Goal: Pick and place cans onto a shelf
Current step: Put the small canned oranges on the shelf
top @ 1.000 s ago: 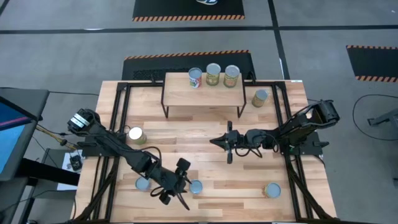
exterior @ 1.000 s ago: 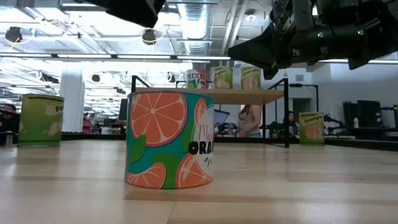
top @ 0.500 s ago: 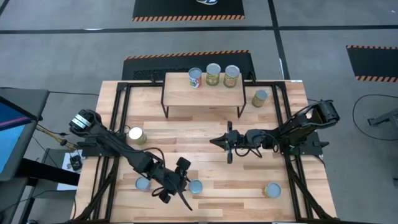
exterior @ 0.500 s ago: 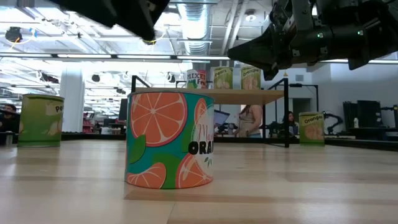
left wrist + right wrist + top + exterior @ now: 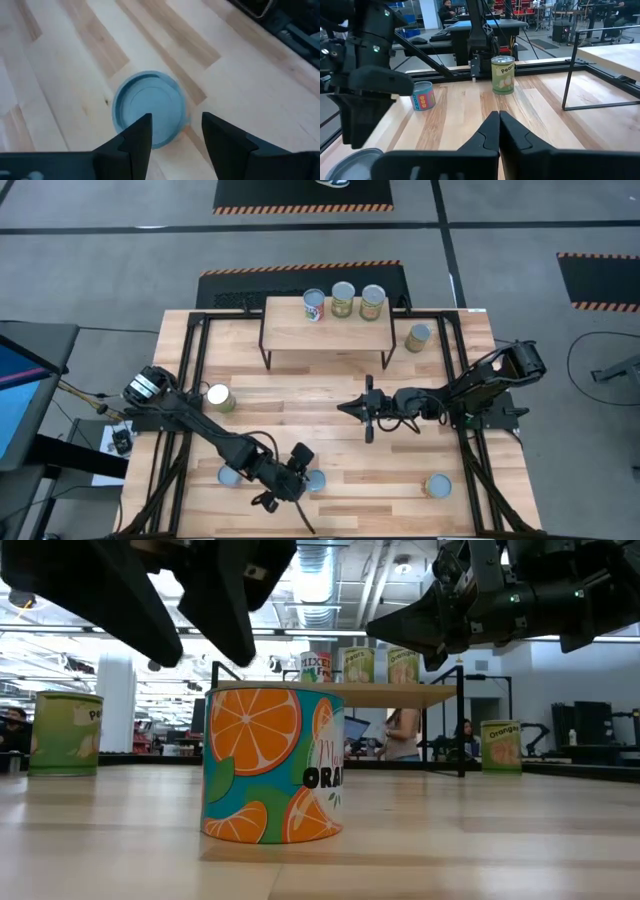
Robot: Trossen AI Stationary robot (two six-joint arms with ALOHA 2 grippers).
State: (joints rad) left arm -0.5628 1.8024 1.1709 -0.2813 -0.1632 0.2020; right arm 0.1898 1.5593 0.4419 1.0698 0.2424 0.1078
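My left gripper is open and hovers just above an orange-printed can with a blue lid near the table's near edge. Its two fingers stand over the can's top without touching it. The can stands on its base on the table. My right gripper is shut and empty, held above the table's middle. The shelf at the far side carries three upright cans. Other cans stand at the left, near left, near right and beside the shelf.
Black frame rails run along both table sides. The shelf's thin black legs stand on the tabletop. The right wrist view shows a pears can, a small can and my left arm. People sit in the room behind.
My left gripper has moved toward the table's near edge and down onto the orange-printed can; in the low view its open fingers have come into view just above the can's top. The can has stayed where it was.
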